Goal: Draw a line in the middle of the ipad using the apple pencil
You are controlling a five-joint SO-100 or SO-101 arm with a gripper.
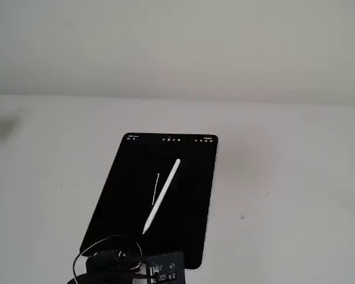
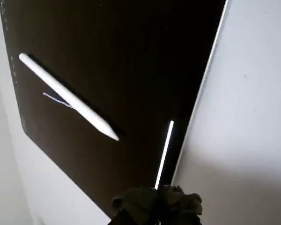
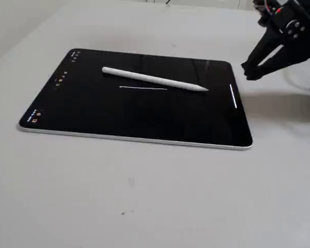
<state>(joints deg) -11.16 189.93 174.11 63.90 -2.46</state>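
White apple pencil (image 3: 154,79) lies on ipad (image 3: 108,111); fingers (image 3: 249,71) seemingly closed, empty.

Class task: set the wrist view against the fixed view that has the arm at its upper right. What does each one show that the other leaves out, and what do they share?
Only the wrist view: the line partly hidden behind the apple pencil.

Only that fixed view: the whole ipad, its toolbar icons, the full line clear of the pencil, and the gripper off the tablet's right end.

Both: the pencil lying loose on the black screen, the drawn line, and the pale table.
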